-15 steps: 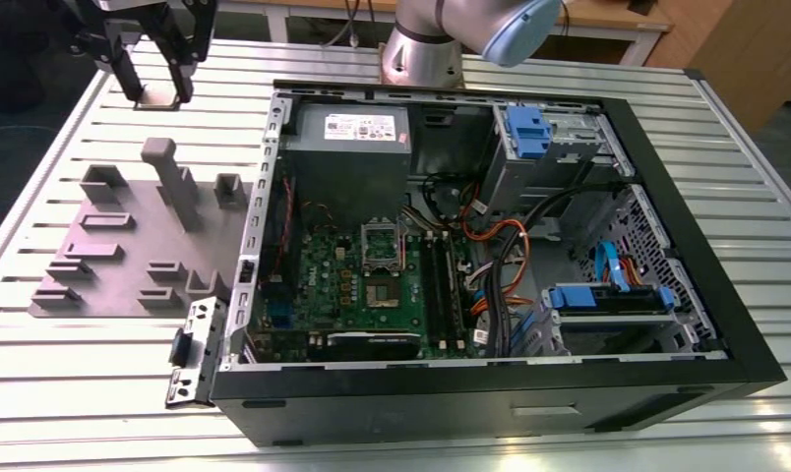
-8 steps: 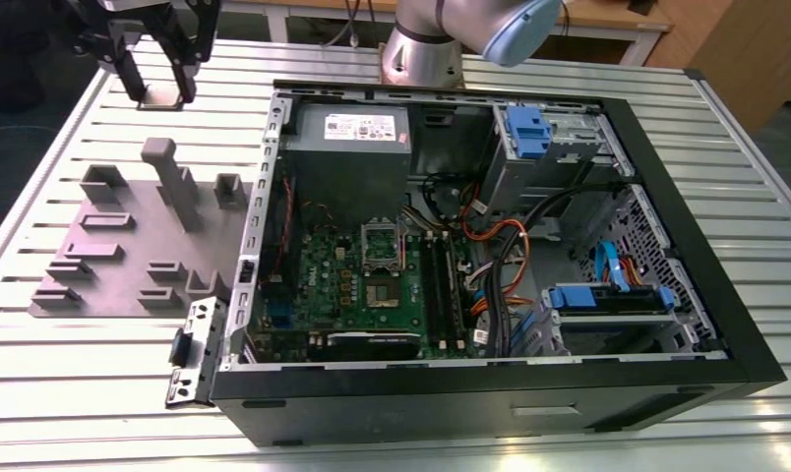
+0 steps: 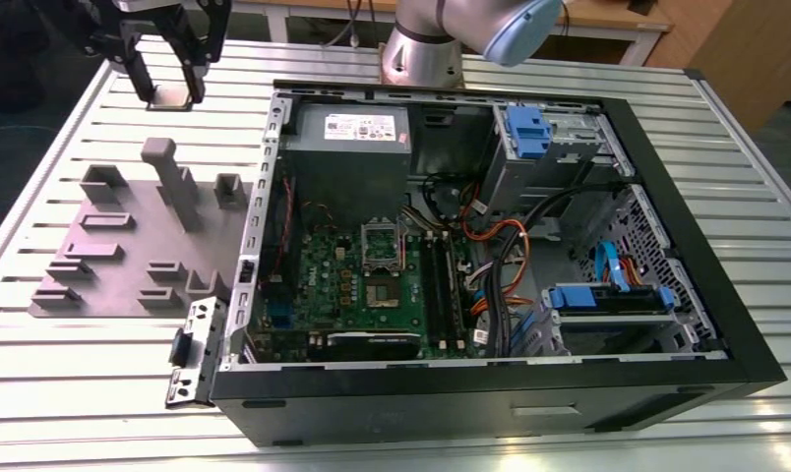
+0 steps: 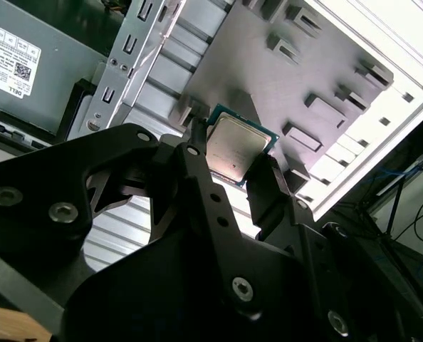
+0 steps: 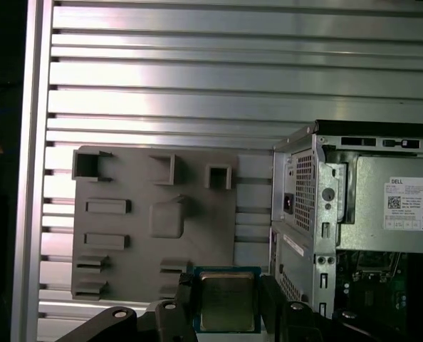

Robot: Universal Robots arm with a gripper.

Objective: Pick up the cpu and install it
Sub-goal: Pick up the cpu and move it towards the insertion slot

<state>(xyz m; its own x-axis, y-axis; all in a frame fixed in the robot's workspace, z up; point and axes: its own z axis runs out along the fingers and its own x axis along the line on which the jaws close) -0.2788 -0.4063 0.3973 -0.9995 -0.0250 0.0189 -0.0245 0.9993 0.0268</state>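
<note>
The gripper pinches the cpu between its two black fingers, which press on opposite edges of the chip, so that its silvery top faces the camera in the second wrist view. Under the held chip lies a grey holder plate with raised slots, flat on the slatted metal table. Farther off, toward the exterior view's right, the open computer case lies on its side, and the socket frame on its green board sits well apart from the cpu.

A ribbed aluminium bench gleams under bright light; beyond it stand a wooden cabinet and a white-framed table.
</note>
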